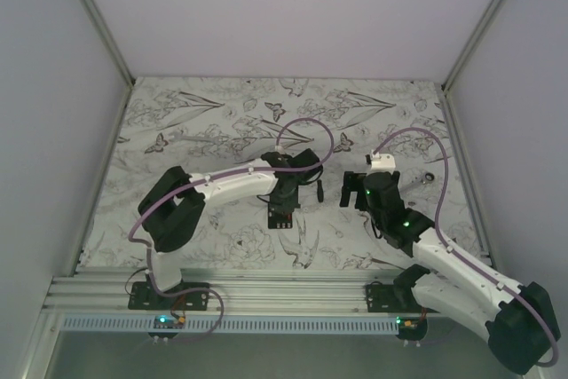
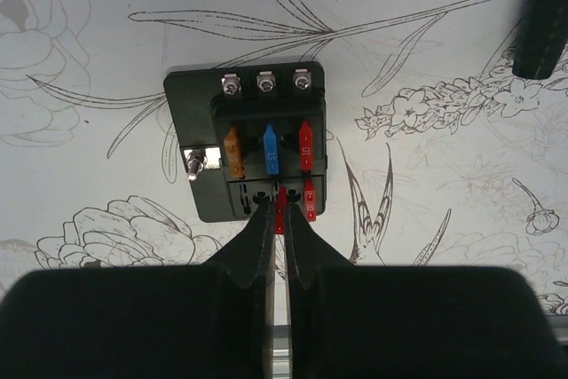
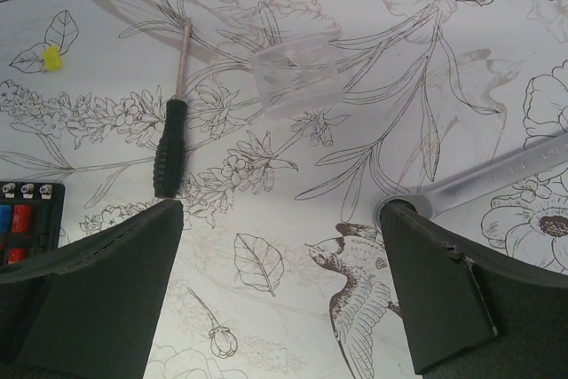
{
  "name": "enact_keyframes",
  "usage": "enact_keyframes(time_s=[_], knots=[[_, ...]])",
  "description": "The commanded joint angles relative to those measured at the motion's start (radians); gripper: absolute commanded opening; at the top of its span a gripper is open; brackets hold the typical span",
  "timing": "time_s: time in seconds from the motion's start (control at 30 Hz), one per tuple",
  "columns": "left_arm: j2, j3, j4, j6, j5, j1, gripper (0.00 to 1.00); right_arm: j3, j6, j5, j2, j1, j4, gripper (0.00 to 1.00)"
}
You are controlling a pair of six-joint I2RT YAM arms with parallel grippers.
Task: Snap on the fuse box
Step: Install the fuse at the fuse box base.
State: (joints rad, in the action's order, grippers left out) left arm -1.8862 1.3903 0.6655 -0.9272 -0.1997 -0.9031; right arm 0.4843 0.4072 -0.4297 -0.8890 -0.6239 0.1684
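Fuse box [image 2: 246,144] beneath left gripper [image 2: 276,209]

Left pincer [image 2: 276,212] closed, right pincer [image 3: 280,210] spread, only the left seemingly low

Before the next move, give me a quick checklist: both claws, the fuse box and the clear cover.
1. Left claw shut at the near edge of the fuse box: ok.
2. Red fuse between its tips, gripped or only seated: cannot tell.
3. Right claw open and empty: ok.
4. Clear cover on the fuse box: not ok, it lies loose on the table.
5. Screwdriver and wrench apart from the cover: ok.
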Motion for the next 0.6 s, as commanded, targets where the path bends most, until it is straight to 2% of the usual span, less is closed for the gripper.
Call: enact_keyframes(time_s=[0.0, 0.57], knots=[[-0.011, 0.009, 0.053, -0.024, -0.027, -0.006, 0.00, -0.001, 0.017, -0.030, 0.009, 0.007, -0.012, 1.00], [-0.016, -0.002, 0.068, -0.027, -0.037, -0.020, 0.00, 0.001, 0.013, -0.018, -0.004, 0.007, -0.014, 1.00]])
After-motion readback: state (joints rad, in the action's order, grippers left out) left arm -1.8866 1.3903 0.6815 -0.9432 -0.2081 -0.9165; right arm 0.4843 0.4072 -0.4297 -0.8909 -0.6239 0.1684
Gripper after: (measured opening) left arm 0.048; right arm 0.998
